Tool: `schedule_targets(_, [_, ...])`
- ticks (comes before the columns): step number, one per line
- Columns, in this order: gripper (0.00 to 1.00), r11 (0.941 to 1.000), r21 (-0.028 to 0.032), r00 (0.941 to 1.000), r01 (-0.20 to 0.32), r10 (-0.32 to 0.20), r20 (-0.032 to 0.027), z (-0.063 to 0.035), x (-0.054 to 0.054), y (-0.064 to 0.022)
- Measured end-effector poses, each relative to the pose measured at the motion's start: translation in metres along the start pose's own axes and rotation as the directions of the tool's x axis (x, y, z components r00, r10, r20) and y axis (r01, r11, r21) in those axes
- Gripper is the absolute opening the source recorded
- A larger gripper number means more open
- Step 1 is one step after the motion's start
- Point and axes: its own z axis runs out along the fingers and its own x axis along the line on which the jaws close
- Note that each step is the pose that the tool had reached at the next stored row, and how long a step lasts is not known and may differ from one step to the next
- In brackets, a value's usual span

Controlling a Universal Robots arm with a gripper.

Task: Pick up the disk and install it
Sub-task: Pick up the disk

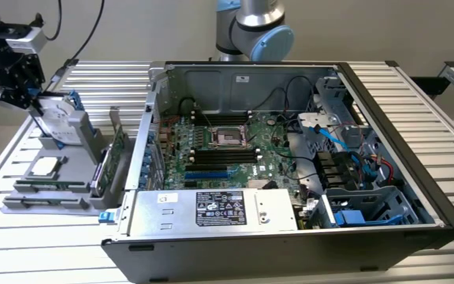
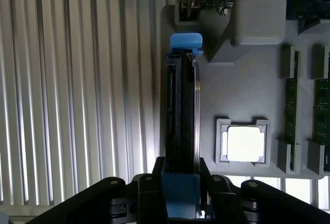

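The hand (image 2: 180,175) clamps the upper edge of the disk (image 1: 57,118), which stands on edge in the gray rack (image 1: 45,204) at the exterior view's left, well apart from the computer case (image 1: 250,260). With so narrow a grip, the disk may tilt, catch the rack's slot and slip.

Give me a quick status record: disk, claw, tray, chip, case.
disk: the disk stands on edge, tilted, at the gray tray; not in the case
claw: the claw is closed on the disk's blue carrier, one finger on each side
lift-off: cannot tell whether the disk is clear of the tray
gray tray: on the slatted table, to the exterior view's left of the case
CPU chip: the CPU chip lies flat in its tray pocket
computer case: the computer case is open, motherboard exposed
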Motion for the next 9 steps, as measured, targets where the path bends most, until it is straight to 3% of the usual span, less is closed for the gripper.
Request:
schedule_targets(6, [0.34, 1.0000, -0.0005, 1.0000, 0.003, -0.003, 0.0068, -0.0023, 0.0020, 0.0000])
schedule_targets(9, [0.34, 1.0000, -0.0039, 1.0000, 0.004, -0.004, 0.0085, -0.0022, 0.0027, -0.0002])
